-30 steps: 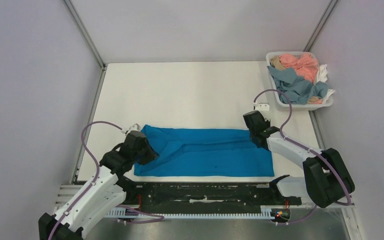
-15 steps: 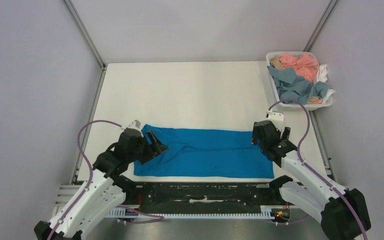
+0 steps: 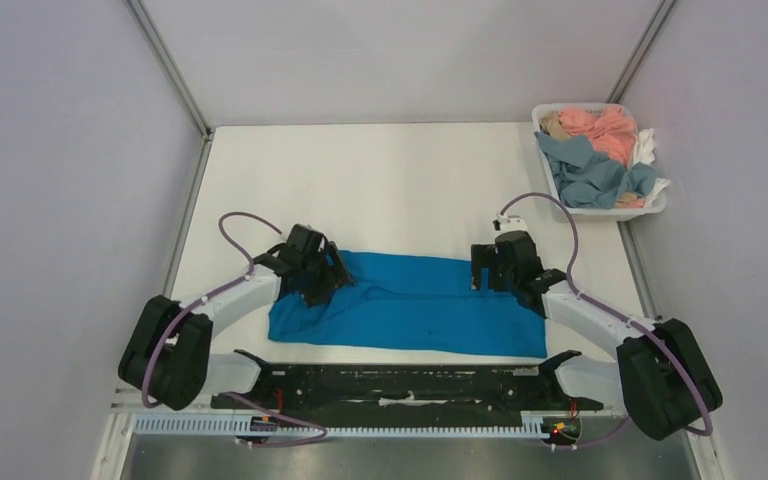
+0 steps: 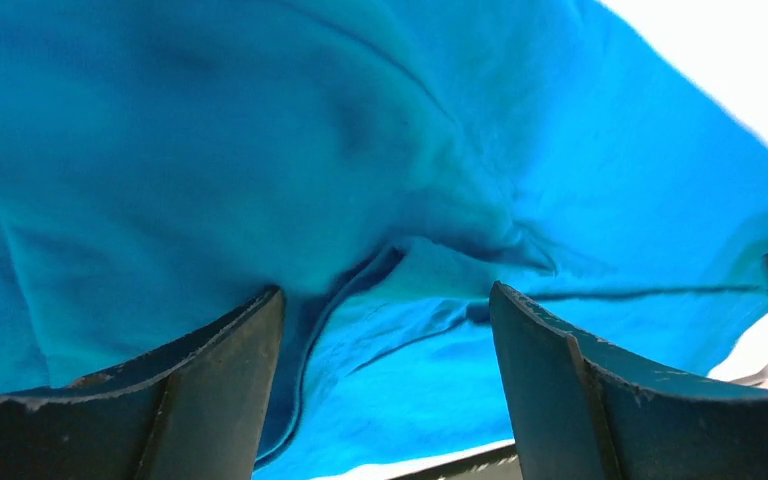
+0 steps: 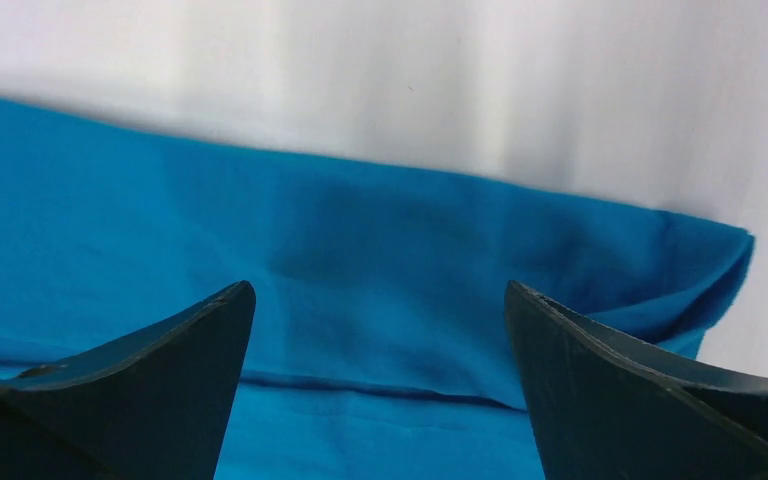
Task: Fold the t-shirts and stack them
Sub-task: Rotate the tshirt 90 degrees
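Note:
A bright blue t-shirt lies folded into a long flat strip across the near part of the white table. My left gripper hovers open over its wrinkled left end. In the left wrist view, creased blue cloth lies below the left gripper, with nothing pinched. My right gripper stands open over the strip's far right part. The right wrist view shows the right gripper above the blue shirt's folded edge. Other t-shirts lie heaped in the basket: salmon pink, grey-blue, white, tan.
The white plastic basket sits at the table's far right corner, by the right wall. Grey walls close in the left, right and back sides. A black rail holding the arm bases runs along the near edge.
Both grippers have opened and let go of the blue shirt. The left gripper moved down and right from the strip's left end; the right one shifted slightly left. The shirt stays flat.

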`<state>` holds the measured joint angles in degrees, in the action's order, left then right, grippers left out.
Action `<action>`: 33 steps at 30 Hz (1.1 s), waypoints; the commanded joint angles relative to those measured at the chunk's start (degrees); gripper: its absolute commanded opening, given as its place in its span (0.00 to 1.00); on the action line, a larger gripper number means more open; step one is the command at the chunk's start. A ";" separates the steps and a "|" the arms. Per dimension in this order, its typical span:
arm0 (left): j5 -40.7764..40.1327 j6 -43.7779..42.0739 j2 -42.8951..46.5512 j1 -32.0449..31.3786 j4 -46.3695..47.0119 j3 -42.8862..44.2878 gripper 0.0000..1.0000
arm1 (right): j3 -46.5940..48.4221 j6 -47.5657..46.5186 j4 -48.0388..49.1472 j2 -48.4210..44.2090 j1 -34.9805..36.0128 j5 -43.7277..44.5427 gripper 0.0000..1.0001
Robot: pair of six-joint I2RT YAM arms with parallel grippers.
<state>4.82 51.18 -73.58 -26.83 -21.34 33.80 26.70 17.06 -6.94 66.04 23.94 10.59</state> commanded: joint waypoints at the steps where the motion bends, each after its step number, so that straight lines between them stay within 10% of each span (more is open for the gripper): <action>1: -0.74 -1.05 -9.52 6.49 8.89 0.73 0.83 | 1.01 2.23 -1.80 1.63 -2.60 2.08 0.98; 12: 4.19 -3.48 -30.02 14.77 6.32 19.83 0.83 | -3.15 3.82 -14.44 -8.09 -15.92 9.85 0.98; 18: 8.90 -4.83 -41.17 15.14 2.51 34.17 0.84 | -5.01 -5.29 -0.54 -16.40 -15.60 -15.77 0.98; 33: 19.39 -9.87 -67.22 15.43 -16.94 73.42 0.85 | -2.63 -1.27 7.90 4.82 0.34 -17.99 0.98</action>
<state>25.96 47.48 -131.35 -11.66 -28.47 101.16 24.49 13.72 0.27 69.67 20.32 -5.58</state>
